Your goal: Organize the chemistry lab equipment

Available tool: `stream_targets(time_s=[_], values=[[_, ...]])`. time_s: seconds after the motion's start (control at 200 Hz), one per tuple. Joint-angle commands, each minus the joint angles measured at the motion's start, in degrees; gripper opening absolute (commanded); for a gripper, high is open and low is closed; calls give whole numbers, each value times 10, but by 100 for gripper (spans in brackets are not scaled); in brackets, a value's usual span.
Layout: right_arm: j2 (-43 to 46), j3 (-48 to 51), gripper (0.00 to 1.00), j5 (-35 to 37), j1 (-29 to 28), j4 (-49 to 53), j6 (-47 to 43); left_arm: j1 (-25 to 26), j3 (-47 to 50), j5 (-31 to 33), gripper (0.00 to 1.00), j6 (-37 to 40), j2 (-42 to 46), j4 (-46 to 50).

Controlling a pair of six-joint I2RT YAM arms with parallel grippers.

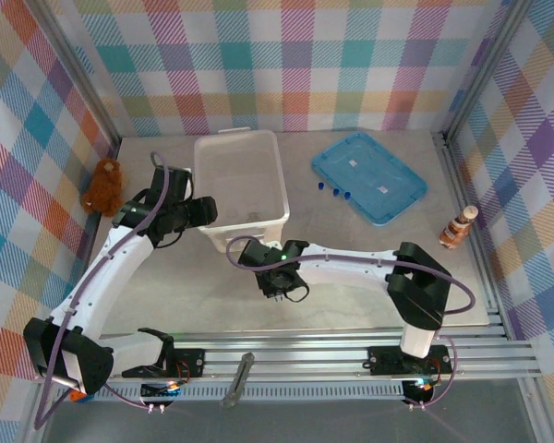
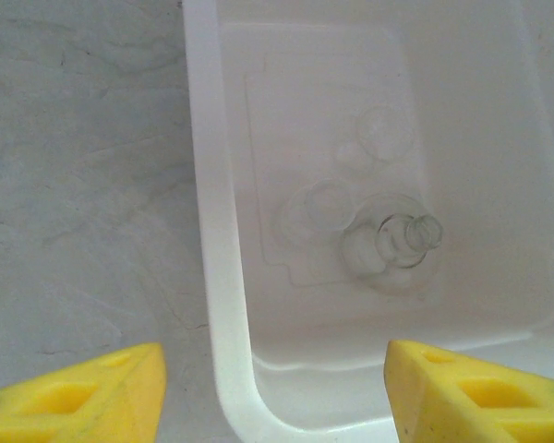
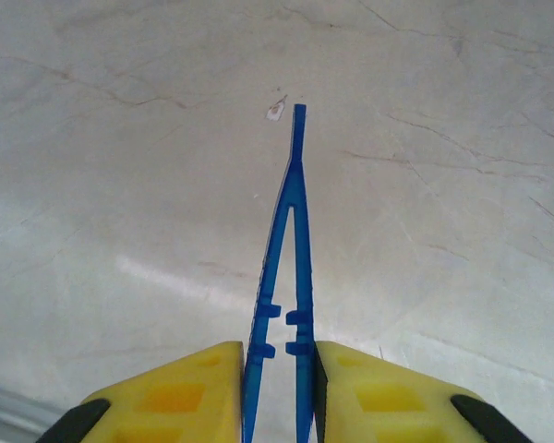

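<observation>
Right arm reached left, low across the table (image 3: 120, 138); right gripper (image 3: 277, 374) pinched narrowly on the tweezers (image 3: 295, 171), tips forward. Left arm extended; left gripper (image 2: 275, 392) gaped over the bin (image 2: 212, 231) rim, flask (image 2: 402, 242) lying inside.

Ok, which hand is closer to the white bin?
Left. The left hand hangs open over the white bin, at its left rim; the right hand is above the table on its near side, shut on the blue tweezers.

Bright, even light from above; shadows soft. The left wrist view looks washed out, the clear flask (image 2: 392, 245) in the white bin (image 2: 212, 231) perhaps slightly blurred. A glare streak crosses the desk (image 3: 425, 231).
</observation>
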State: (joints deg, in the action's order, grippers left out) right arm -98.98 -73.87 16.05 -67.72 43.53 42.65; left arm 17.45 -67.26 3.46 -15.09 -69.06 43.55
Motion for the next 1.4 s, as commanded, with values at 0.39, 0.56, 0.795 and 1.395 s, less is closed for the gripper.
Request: stream_targets(time_s=[0.39,0.56,0.795,1.395], values=[[52,-237,28,75,-12,132,-121,-11,11,-26,64,23,21,-20],[-23,-365,29,101,12,137,-177,-16,36,-21,63,19,42,-39],[-150,-537,31,69,72,143,-229,-24,50,-18,63,20,59,-51],[-356,-735,31,-62,183,51,-246,-56,50,-54,63,7,4,-49]])
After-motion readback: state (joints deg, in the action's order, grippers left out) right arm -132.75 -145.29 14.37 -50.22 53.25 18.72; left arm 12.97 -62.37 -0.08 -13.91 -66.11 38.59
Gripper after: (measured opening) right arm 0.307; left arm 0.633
